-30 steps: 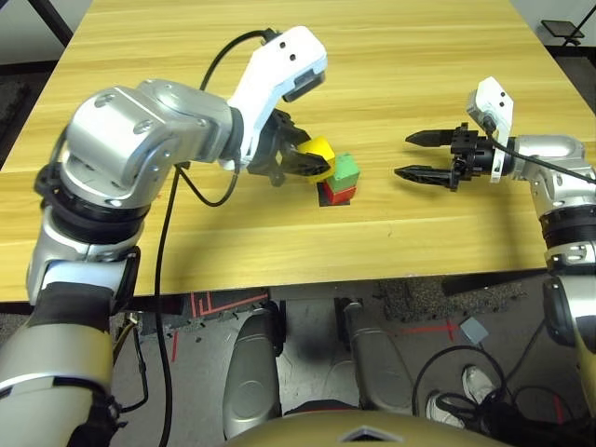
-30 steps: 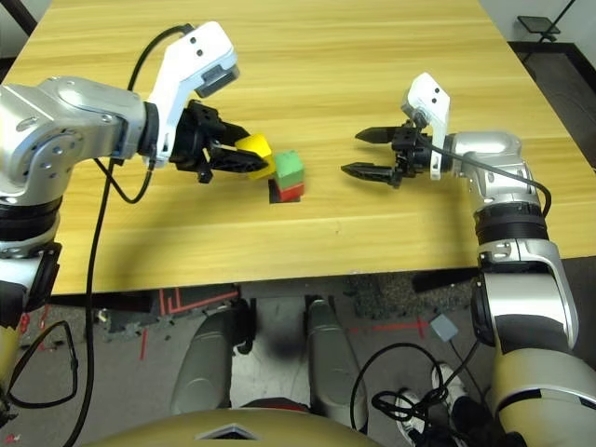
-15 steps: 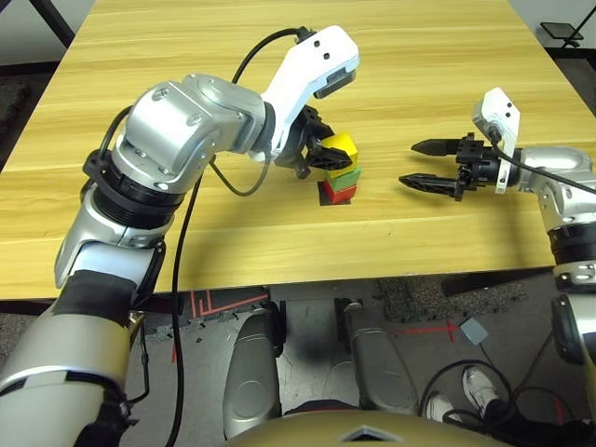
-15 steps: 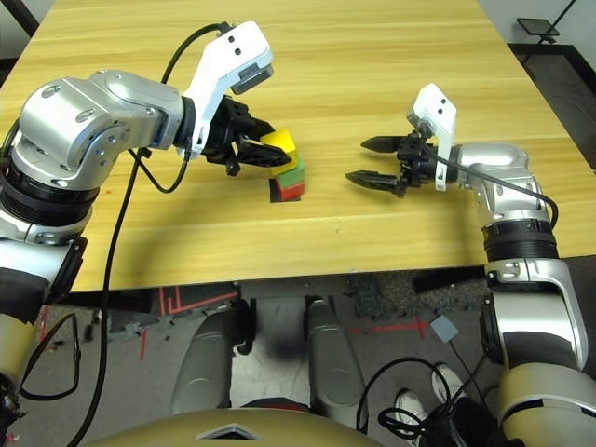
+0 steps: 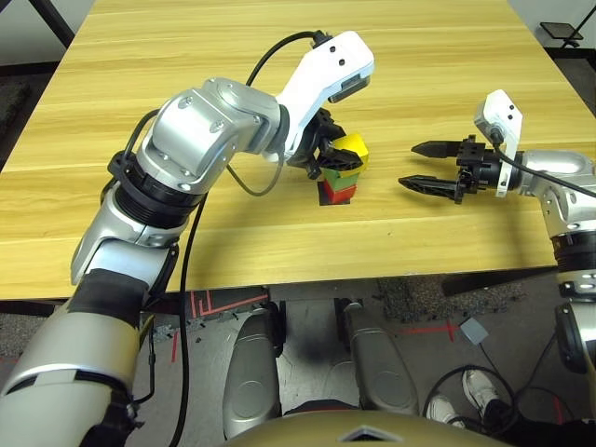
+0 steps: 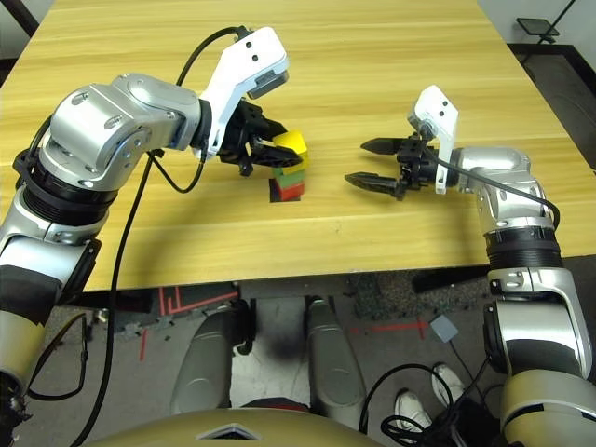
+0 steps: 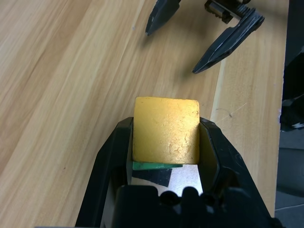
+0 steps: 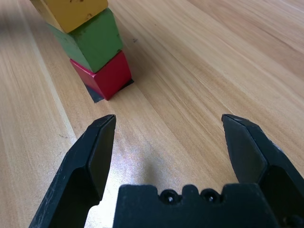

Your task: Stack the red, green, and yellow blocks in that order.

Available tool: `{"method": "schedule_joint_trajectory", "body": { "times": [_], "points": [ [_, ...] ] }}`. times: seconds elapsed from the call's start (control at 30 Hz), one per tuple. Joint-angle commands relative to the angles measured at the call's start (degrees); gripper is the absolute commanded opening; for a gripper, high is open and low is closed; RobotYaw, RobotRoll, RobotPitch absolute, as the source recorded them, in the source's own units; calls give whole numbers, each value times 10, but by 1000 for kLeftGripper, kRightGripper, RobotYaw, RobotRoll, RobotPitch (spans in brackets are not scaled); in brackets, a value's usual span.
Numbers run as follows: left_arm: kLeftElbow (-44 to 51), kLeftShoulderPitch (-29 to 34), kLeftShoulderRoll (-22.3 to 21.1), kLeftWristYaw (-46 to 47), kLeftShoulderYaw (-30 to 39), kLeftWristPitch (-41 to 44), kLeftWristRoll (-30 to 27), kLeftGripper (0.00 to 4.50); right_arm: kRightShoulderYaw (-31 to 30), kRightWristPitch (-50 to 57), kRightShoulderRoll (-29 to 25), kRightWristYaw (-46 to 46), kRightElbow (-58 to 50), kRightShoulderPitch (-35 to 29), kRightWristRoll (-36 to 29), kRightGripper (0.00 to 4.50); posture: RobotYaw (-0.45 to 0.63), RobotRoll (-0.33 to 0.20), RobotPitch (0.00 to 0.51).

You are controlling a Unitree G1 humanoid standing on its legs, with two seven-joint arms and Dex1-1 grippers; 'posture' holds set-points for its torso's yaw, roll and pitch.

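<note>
While our left tool [image 7: 166, 142] grips the yellow block [image 5: 350, 149] atop the green block [image 8: 92, 40] and red block [image 8: 107, 76] mid-bench, our right tool [image 5: 424, 166] hangs released. Risk: skewed release topples the stack.

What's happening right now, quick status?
Left end effector shut on yellow block, atop green block and red block. Right end effector open, standing off. Nothing in the way.

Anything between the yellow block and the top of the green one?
Nothing visible. The left hand holds the yellow block right over the green block, which sits on the red block; the right wrist view shows yellow on green with no gap. The right hand hangs open, off to the side.
</note>
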State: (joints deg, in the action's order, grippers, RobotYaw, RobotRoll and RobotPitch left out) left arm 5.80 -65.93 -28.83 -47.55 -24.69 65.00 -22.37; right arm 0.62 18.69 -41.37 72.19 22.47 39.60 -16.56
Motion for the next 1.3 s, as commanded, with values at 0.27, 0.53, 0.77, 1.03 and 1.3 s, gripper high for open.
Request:
{"method": "schedule_joint_trajectory", "body": {
  "times": [0.27,0.53,0.77,1.03,1.3],
  "points": [
    [6,-13,-40,-24,49,7,-5,4455,10,1,-15,6,8,4,-5,4500,29,61,217],
    [82,25,-109,31,243,161,-68,4455,57,17,-54,19,89,46,-28,4500,82,44,213],
    [151,256,-37,182,375,86,-9,4455,123,-99,-50,-135,285,92,0,4500,113,15,213],
    [109,442,63,289,391,-227,83,4455,196,-239,-52,-321,430,103,-1,4500,93,-18,209],
    [11,473,74,281,373,-497,124,4455,232,-294,-64,-379,492,88,2,4500,49,-45,220]
  ]
}}
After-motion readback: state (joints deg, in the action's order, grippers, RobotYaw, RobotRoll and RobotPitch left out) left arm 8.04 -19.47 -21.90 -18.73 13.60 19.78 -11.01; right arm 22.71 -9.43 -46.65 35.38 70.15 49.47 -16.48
